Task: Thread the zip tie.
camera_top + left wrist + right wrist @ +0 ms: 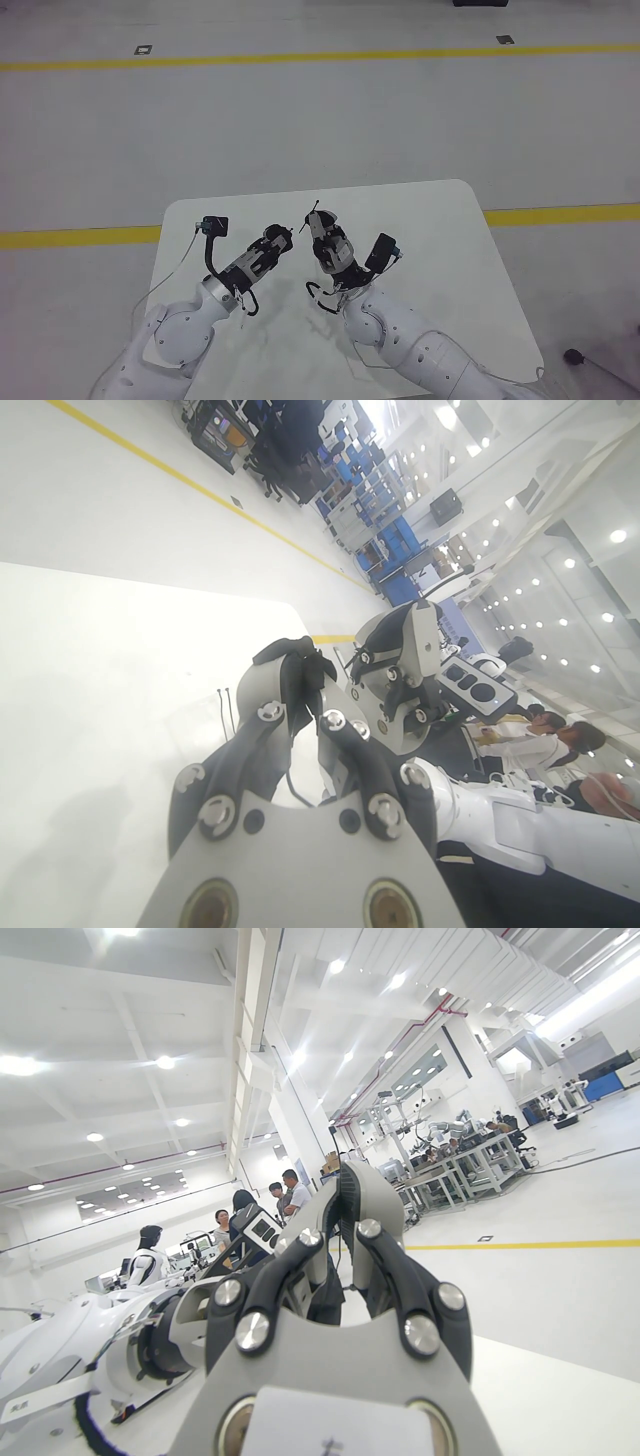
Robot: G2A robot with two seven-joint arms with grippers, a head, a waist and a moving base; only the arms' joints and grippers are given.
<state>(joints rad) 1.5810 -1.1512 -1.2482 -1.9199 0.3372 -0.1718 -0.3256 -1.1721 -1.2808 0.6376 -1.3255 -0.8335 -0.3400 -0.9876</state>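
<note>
My right gripper (322,222) (345,1178) hovers above the white table (440,230) and is shut on a thin black zip tie (334,1143). The tie's free end (311,212) sticks out past the fingertips. My left gripper (283,236) (300,660) is a short way off, facing it, with its black-padded fingers pressed together. A thin black strand (289,760) runs back between these fingers; it looks like a zip tie. The right gripper (400,635) also appears just beyond the left one in the left wrist view. The two grippers do not touch.
Two spare black zip ties (225,705) lie flat on the table beside the left gripper. The table's far rounded corner (290,610) is close behind. Yellow floor lines (320,58) run beyond the table. People stand in the room behind.
</note>
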